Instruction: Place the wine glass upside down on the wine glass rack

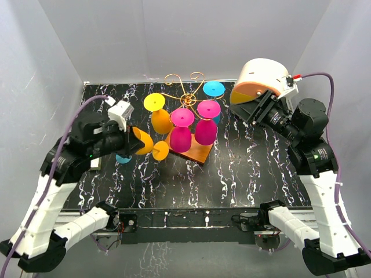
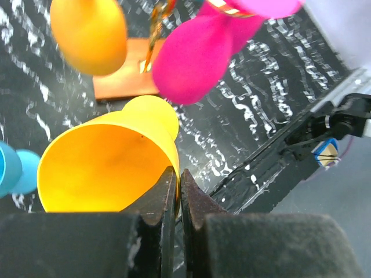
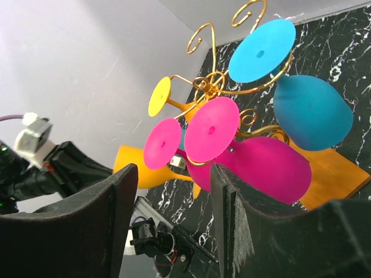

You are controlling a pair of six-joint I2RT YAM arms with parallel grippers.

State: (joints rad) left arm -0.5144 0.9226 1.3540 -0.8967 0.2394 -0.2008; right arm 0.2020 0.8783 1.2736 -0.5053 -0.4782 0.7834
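My left gripper [image 2: 177, 174] is shut on the rim of a yellow-orange wine glass [image 2: 110, 165], one finger inside the bowl and one outside. The wine glass [image 1: 145, 143] lies on its side above the table, foot pointing toward the wine glass rack [image 1: 185, 97], just left of the rack's wooden base [image 1: 200, 153]. The gold wire rack [image 3: 208, 87] carries a yellow glass [image 1: 157, 113], two magenta glasses [image 1: 181, 130] and a blue glass [image 3: 313, 113], all hanging upside down. My right gripper [image 3: 174, 168] is open and empty, raised to the right of the rack.
A light blue glass [image 2: 14, 171] stands upright on the black marbled table [image 1: 243, 174] under my left arm. White walls close in the back and sides. My right arm's white lamp-like housing [image 1: 264, 75] hangs over the table's back right corner.
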